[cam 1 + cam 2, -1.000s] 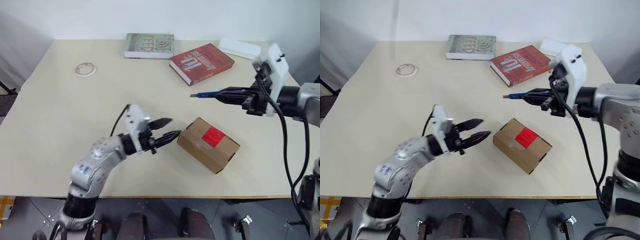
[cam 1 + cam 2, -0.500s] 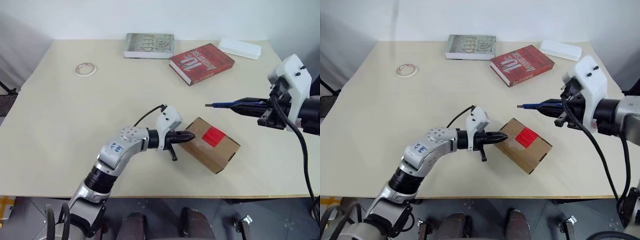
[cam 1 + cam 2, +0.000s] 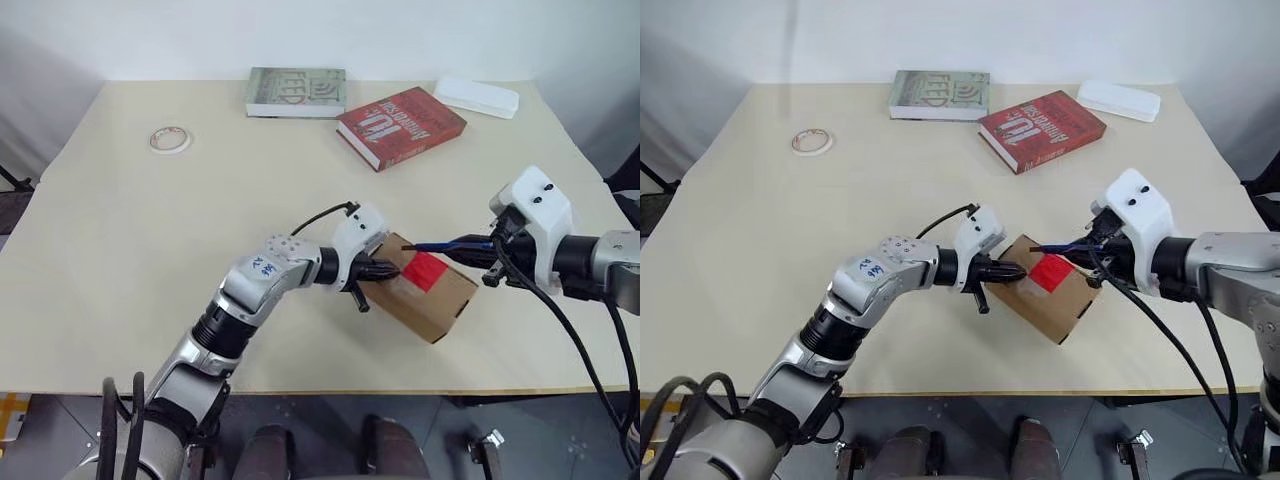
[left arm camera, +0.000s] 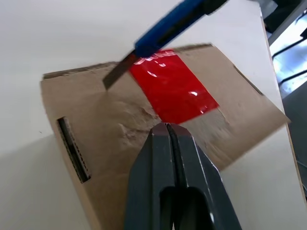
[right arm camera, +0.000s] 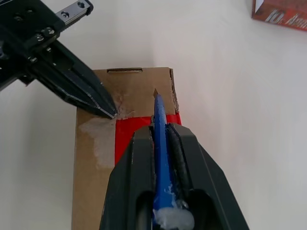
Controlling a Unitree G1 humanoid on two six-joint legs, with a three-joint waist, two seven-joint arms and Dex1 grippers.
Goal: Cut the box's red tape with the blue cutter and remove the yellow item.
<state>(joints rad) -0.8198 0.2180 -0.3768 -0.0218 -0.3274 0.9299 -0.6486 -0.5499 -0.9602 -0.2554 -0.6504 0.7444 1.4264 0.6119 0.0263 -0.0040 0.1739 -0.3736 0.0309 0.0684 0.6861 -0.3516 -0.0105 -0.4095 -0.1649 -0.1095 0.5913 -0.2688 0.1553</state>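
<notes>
The brown box lies closed near the table's front, with the red tape across its top flaps. My left gripper is shut, and its tips press on the cardboard just beside the tape. My right gripper is shut on the blue cutter. The cutter's dark blade hovers just above the box top at the tape's far end. In the right wrist view the cutter points across the tape toward the box's far edge. The yellow item is hidden.
A red book, a grey-green book and a white case lie along the table's far side. A pale tape roll sits at the far left. Bare tabletop surrounds the box.
My left gripper closed and moved right until its tips rested on the box top. My right gripper came down and in with the cutter, bringing the blade over the tape.
</notes>
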